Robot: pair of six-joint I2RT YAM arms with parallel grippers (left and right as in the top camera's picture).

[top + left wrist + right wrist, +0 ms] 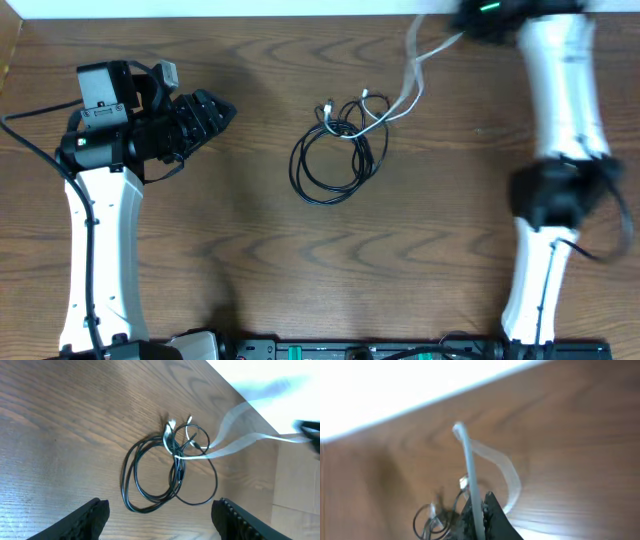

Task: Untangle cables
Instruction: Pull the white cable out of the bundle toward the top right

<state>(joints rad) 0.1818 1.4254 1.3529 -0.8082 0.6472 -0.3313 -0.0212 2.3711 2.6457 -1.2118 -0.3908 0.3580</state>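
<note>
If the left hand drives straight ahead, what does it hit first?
Probably the coiled black cable, centred ahead of the left hand; the white cable sits beyond it. Depth is uncertain.

Brown wood-grain table (250,260), black cable (352,130) coiled in loose loops near centre, white cable (412,70) tangled into its far-right loops, one stretch raised off the surface toward the far edge.

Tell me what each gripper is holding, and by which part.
The right gripper holds the white cable by a stretch away from the black cable; the exact spot is blurred. The left gripper is open and holds nothing.
</note>
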